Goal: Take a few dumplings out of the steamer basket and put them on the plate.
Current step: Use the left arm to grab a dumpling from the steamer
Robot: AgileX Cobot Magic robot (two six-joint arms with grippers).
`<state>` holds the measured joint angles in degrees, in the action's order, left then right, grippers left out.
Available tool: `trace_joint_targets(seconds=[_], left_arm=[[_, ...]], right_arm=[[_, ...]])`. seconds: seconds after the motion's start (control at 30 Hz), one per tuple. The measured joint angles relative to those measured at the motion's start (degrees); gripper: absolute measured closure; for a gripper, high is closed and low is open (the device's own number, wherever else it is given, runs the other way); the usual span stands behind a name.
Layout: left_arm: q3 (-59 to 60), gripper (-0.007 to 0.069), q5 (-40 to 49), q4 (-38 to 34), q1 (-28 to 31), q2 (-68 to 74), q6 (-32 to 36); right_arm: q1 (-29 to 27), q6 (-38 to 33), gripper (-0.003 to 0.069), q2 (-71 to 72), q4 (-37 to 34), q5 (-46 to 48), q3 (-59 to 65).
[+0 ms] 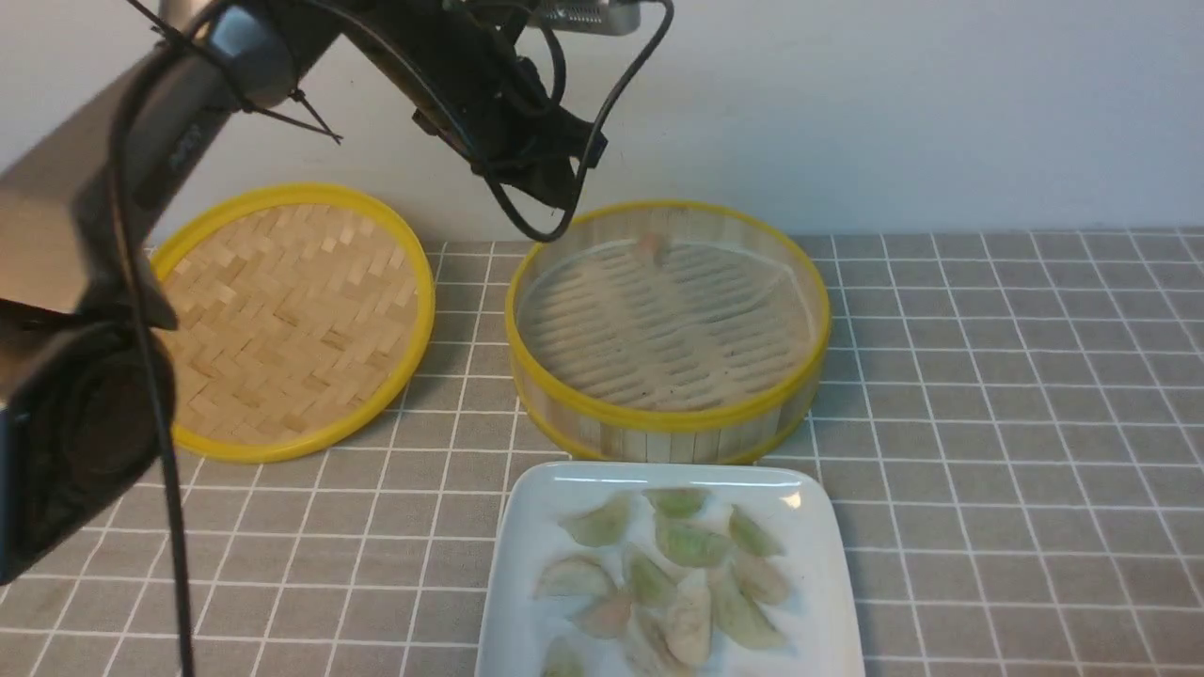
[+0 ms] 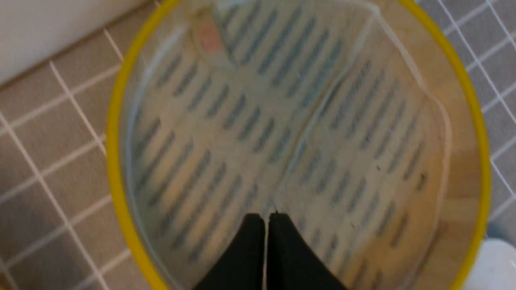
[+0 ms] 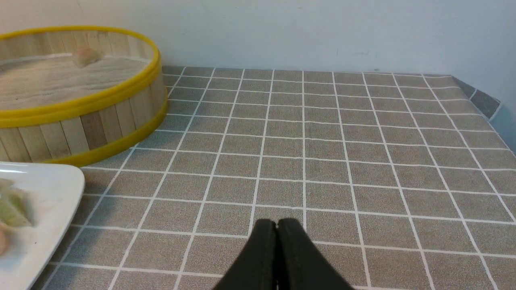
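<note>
Dumpling (image 1: 651, 246), pinkish, lies alone by the far wall of the steamer basket (image 1: 668, 420), which stands toward the back edge of the tabletop (image 1: 988, 376). The plate (image 1: 523, 574), at the front edge, holds mixed green and pinkish dumplings (image 1: 607, 613). The left gripper (image 2: 266, 218) hangs over the basket floor, jaws together and empty. The right gripper (image 3: 277, 222) is pressed together too, over the tabletop's right side.

Slatted bamboo steamer basket (image 1: 668, 414), glossy plate (image 1: 527, 564)
</note>
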<state>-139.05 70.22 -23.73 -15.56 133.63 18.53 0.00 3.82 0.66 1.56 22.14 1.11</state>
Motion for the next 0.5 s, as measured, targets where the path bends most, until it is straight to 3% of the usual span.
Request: trace_joint_targets(seconds=[0.2,0.5], left_arm=[[-19.30,0.0629,-1.06,-4.72,0.59,14.83,10.32],[-23.53,0.0581,-5.06,-5.52,-0.71,20.89,19.79]], right_arm=[[0.00,0.00,0.0668,0.00,0.00,0.00,0.00],[0.00,0.00,0.0668,0.00,0.00,0.00,0.00]])
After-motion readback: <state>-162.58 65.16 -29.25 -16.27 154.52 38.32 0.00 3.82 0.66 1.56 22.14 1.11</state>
